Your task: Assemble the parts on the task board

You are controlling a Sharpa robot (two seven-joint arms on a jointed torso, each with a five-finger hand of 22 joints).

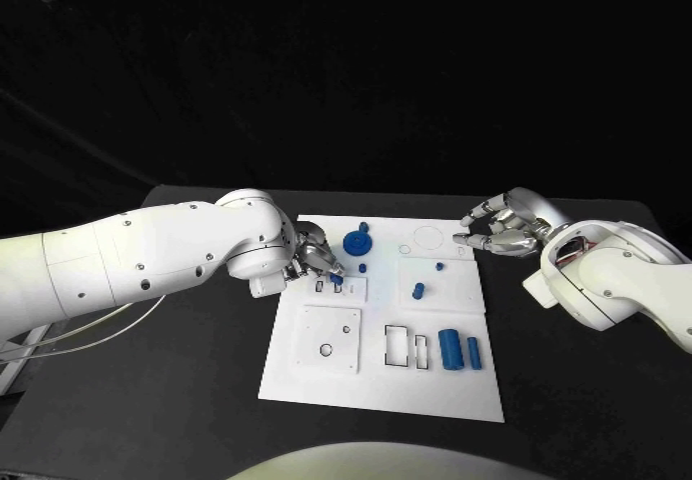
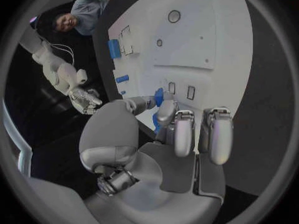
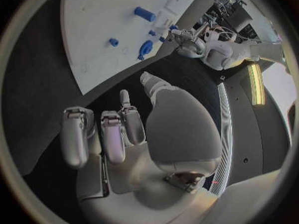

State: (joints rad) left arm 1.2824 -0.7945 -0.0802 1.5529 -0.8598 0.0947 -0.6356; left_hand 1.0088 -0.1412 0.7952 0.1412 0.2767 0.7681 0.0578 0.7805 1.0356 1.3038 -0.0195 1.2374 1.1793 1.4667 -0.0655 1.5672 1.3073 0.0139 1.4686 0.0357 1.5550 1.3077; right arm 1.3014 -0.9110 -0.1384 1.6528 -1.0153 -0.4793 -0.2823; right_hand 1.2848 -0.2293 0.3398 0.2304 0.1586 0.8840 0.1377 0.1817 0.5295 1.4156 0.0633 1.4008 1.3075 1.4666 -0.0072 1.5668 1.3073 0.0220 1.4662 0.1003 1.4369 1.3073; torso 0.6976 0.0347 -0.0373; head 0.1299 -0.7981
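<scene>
The table [image 1: 173,400] is black, and the white board [image 1: 433,390] lies in its middle. The left arm [image 1: 130,260] reaches over the board's left edge; its hand [image 1: 315,262] pinches a small blue part [image 2: 159,95] just above the slots [image 1: 326,286] there. The right hand [image 1: 498,232] hangs over the board's far right corner, fingers curled in, grasping nothing. On the board lie a blue disc [image 1: 356,242], a big cylinder [image 1: 450,349] with a slimmer one [image 1: 473,351] beside it, and a small peg [image 1: 418,291] near the centre
</scene>
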